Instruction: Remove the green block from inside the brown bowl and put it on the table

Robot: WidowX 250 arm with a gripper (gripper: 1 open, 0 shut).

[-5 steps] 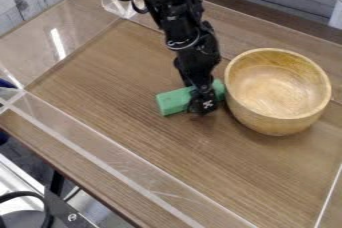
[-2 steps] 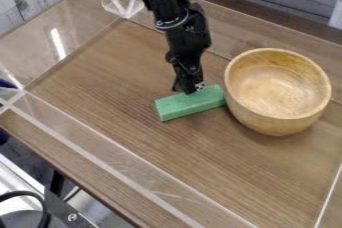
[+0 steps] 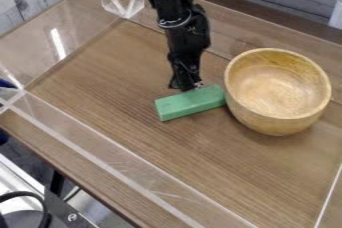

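The green block (image 3: 189, 103) lies flat on the table (image 3: 107, 102), just left of the brown bowl (image 3: 277, 92) and outside it. The bowl is a light tan wooden bowl with nothing in it. My gripper (image 3: 181, 82) hangs from the black arm and points down, just above the block's far edge. Its fingers are drawn together with nothing between them. The block is free of the gripper.
Low clear acrylic walls (image 3: 80, 142) border the table at the front and left. A white plank wall stands at the back left. Bare wood lies left of and in front of the block.
The gripper let go of the block, lifted a little away from it and closed its fingers. The block stays on the table beside the bowl.
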